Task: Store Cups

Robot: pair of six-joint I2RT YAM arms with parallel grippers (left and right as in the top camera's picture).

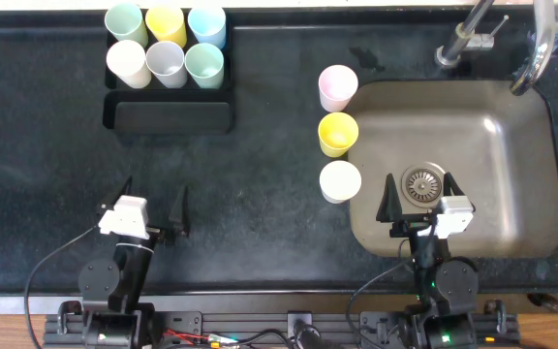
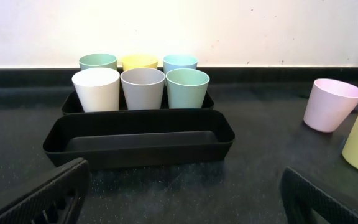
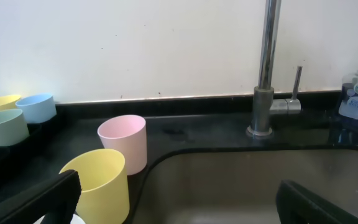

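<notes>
top view — pink cup (image 1: 337, 87), yellow cup (image 1: 337, 134), white cup (image 1: 340, 181); all beside sink (image 1: 492, 145)

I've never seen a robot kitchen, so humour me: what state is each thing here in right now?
Six cups, upright in the back tray.
Front tray, empty.
Pink cup, upright on the counter.
Yellow cup, upright, same row.
White cup, upright, same row.
Sink, empty.
Left pincer, open, holding nothing.
Right pincer, open, holding nothing.
</notes>
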